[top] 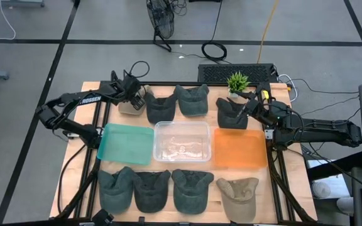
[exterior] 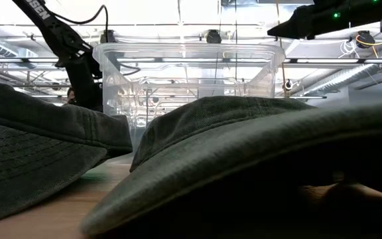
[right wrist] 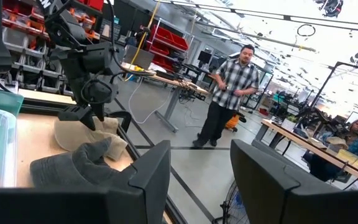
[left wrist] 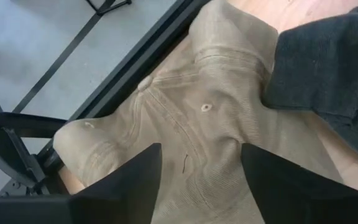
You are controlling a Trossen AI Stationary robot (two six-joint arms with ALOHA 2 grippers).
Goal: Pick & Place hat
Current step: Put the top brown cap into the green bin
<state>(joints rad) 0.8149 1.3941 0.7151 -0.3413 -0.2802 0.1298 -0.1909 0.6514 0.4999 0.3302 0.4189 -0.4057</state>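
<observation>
Left gripper (left wrist: pixel 197 180) over tan cap (left wrist: pixel 185 118) at desk (top: pixel 90 88) far-left corner, jaws spread, nothing held. Right gripper (right wrist: pixel 197 180) jaws apart, empty, above dark cap (top: pixel 232 113). Risk: closing pinches neighbouring dark cap brim (left wrist: pixel 328 68) overlapping tan one.

This is a robotics lab or industrial workshop hall: the wooden table (top: pixel 168 188) stands on a black metal frame on a grey concrete floor (top: pixel 30 75) marked with dark tape lines, with cables, a black perforated box and a floor fan (top: pixel 162 19) just beyond it. The right wrist view looks into a large open room with red parts-bin shelving (right wrist: pixel 166 40), workbenches (right wrist: pixel 173 84), hanging ceiling lights and a standing person in a plaid shirt (right wrist: pixel 232 93).
</observation>
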